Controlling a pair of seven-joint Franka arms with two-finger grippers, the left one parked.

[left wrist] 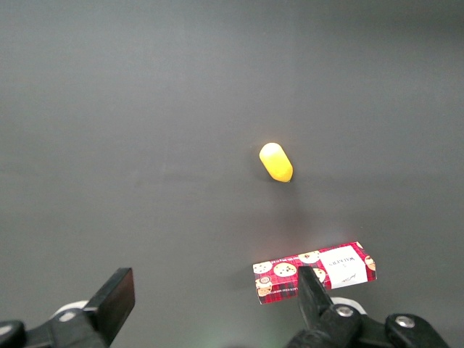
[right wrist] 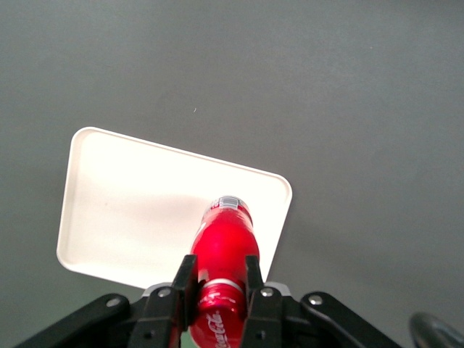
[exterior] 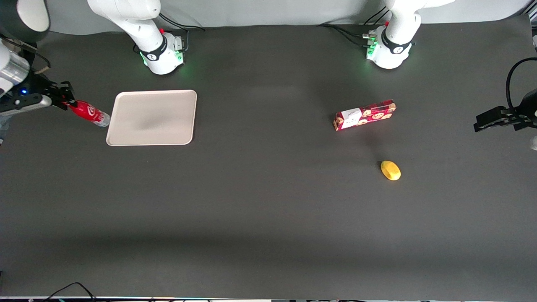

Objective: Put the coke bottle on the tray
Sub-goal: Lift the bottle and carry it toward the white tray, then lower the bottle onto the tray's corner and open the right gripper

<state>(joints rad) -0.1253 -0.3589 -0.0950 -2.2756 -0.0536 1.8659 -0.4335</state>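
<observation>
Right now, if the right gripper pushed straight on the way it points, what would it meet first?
The gripper, shut on the coke bottle, points at the tray. The bottle's base would likely reach the tray first; its height is unclear.

Tool [right wrist: 218, 297] hides coke bottle [right wrist: 225, 246] neck.

You had one coke bottle [exterior: 89, 113] held in the air, and one tray [exterior: 152, 118], one red cookie box [exterior: 365, 115] and one yellow lemon-like fruit [exterior: 390, 170] on the worktop [exterior: 268, 209]. One claw [exterior: 67, 102] was at work, clamped on that single bottle, beside the tray's edge at the working arm's end.
</observation>
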